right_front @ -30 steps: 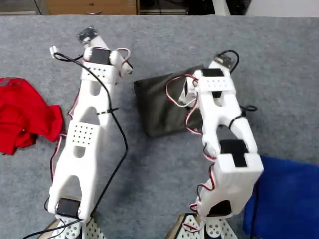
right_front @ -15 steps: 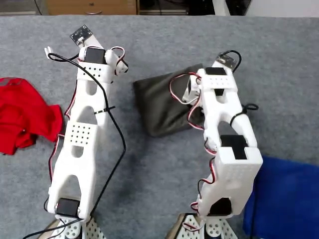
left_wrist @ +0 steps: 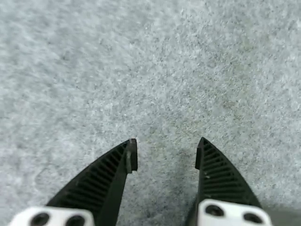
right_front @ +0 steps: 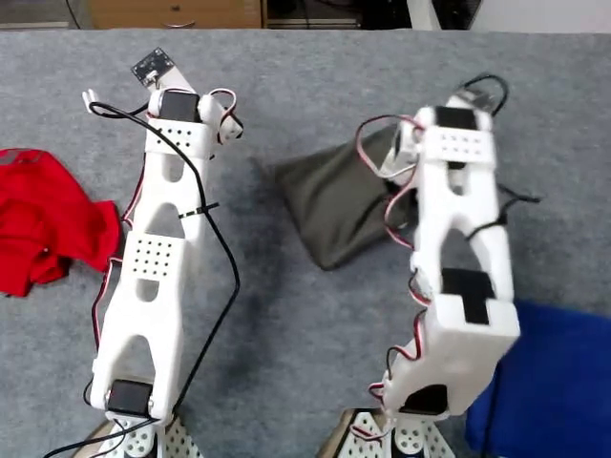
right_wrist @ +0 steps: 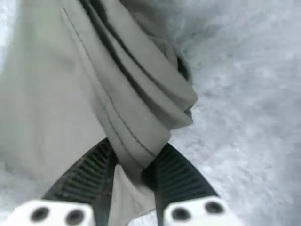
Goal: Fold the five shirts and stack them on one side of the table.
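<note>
Olive shirt (right_front: pixel 339 205) folded, mid-table; my right gripper (right_wrist: pixel 135 150) pinches its edge. Left gripper (left_wrist: pixel 167 146) half open over bare table (left_wrist: pixel 141 56). Step, I judge: moving 1 of 5 to stack side. Next: slide toward blue shirt (right_front: pixel 554 382), release flat.

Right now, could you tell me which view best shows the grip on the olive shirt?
The right wrist view: the right gripper is shut on a folded edge of the olive shirt. The high view shows most of the shirt on the table, the grip hidden under the arm. The left wrist view faces the table.
</note>
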Motion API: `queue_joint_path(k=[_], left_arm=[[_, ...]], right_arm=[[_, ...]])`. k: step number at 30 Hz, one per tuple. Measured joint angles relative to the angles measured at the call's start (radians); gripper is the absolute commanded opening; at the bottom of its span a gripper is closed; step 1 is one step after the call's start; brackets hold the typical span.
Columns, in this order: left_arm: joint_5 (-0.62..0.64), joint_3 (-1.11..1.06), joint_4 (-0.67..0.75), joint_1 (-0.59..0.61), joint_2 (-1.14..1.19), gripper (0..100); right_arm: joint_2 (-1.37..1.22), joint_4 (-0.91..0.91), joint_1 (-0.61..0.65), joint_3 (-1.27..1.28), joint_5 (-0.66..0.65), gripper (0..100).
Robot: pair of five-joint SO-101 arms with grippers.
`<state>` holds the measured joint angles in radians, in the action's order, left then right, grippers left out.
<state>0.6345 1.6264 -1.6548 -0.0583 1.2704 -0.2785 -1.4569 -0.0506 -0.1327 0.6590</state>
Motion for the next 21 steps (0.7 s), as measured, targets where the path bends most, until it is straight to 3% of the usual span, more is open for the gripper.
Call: queue_joint_path(k=[9,15,21], left_arm=[[0.000,0.000,0.000,0.000,0.000,21],[-0.005,0.000,0.000,0.020,0.000,21],[-0.137,0.000,-0.086,0.080,-0.017,21]], right_arm=[[0.230,-0.299,-0.239,-0.094,-0.180,0.4],[0.446,-0.310,-0.520,-0.037,-0.390,0.4],[0.620,-0.311,-0.856,0.084,-0.640,0.4]])
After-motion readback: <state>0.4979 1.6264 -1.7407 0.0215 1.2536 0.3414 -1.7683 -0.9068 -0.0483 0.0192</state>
